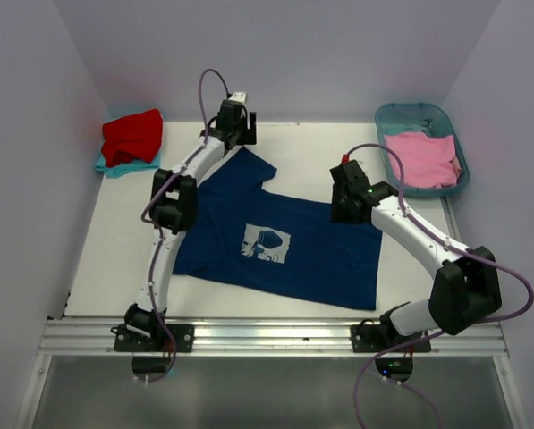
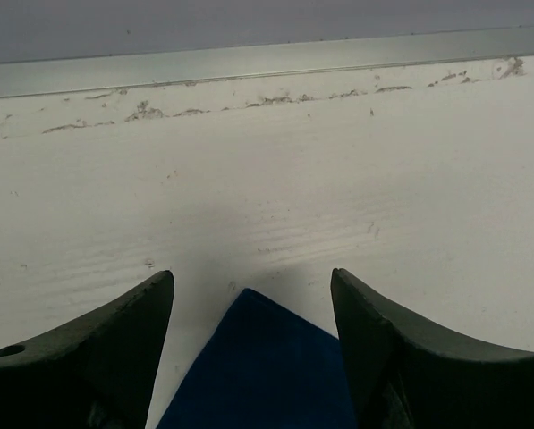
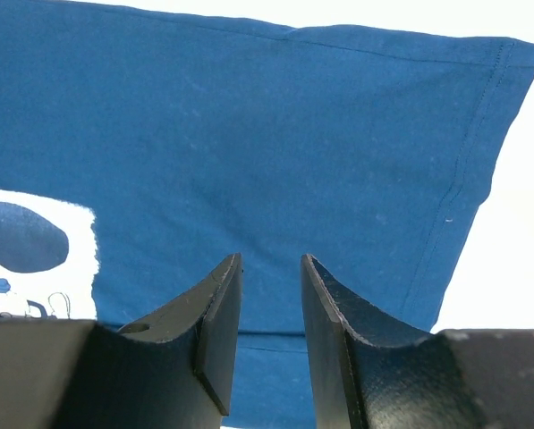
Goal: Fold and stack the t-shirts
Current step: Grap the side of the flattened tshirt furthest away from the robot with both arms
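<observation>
The navy t-shirt (image 1: 311,255) lies spread flat in the middle of the table, its pale mouse print (image 1: 267,243) facing up. My left gripper (image 1: 240,136) is at the shirt's far sleeve. In the left wrist view it (image 2: 253,284) is wide open, with the sleeve tip (image 2: 262,366) between the jaws, untouched. My right gripper (image 1: 343,206) hovers over the shirt's far right edge. In the right wrist view it (image 3: 271,259) is open with a narrow gap, above the cloth (image 3: 249,125). A red shirt (image 1: 132,136) lies on a teal shirt (image 1: 114,166) at the far left. A pink shirt (image 1: 423,159) lies in the tub.
A teal oval tub (image 1: 410,112) stands at the far right corner. Walls close in the table at the back and both sides. A metal rail (image 1: 267,335) runs along the near edge, with both arm bases on it.
</observation>
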You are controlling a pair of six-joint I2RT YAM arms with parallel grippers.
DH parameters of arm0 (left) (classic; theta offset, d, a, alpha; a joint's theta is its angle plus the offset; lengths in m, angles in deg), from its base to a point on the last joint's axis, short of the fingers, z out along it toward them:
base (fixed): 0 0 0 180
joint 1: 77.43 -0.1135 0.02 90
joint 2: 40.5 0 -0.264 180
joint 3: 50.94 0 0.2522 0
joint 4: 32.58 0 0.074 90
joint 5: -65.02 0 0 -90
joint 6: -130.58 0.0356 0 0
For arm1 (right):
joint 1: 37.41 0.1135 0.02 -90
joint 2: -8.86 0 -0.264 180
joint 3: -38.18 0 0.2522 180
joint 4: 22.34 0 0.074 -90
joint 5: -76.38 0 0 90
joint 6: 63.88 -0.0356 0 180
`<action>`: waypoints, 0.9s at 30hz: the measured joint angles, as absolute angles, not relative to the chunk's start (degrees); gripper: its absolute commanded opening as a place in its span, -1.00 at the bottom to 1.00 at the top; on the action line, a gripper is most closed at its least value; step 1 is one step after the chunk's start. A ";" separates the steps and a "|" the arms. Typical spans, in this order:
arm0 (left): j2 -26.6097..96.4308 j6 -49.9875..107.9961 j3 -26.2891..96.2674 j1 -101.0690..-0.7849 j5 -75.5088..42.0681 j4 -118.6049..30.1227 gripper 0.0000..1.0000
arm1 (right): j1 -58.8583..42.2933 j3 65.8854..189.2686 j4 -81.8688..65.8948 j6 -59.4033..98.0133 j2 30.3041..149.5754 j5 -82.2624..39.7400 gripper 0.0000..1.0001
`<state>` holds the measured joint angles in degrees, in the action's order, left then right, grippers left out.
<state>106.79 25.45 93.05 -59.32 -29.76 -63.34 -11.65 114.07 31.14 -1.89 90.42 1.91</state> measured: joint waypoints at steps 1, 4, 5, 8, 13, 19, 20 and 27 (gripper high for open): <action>107.29 25.62 93.23 -59.32 -29.78 -63.21 0.49 | -11.65 114.07 31.21 -1.89 90.42 1.91 -0.26; 108.56 26.28 93.25 -59.32 -29.87 -63.36 0.47 | -11.65 114.07 31.25 -1.89 90.42 1.91 -0.27; 108.86 26.43 93.25 -59.32 -29.93 -63.40 0.47 | -11.65 114.07 31.25 -1.89 90.42 1.91 -0.27; 109.78 26.76 93.25 -59.32 -30.85 -64.21 0.43 | -11.65 114.07 31.23 -1.89 90.42 1.89 -0.28; 109.93 27.31 93.23 -59.32 -33.04 -65.37 0.36 | -11.65 114.07 31.19 -1.91 90.42 1.87 -0.31; 109.91 28.33 92.90 -59.32 -35.05 -65.96 0.20 | -11.65 114.05 30.97 -1.91 90.42 1.80 -0.41; 109.91 28.42 92.75 -59.30 -35.24 -65.79 0.18 | -11.65 114.05 30.92 -1.93 90.42 1.80 -0.43; 109.10 29.29 91.02 -58.66 -35.72 -64.82 -0.37 | -11.65 113.24 30.60 -2.11 90.16 1.80 -0.76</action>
<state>109.10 29.29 91.02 -58.66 -35.72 -64.82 -11.65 113.24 30.60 -2.11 90.16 1.80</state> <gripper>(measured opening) 0.417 0.198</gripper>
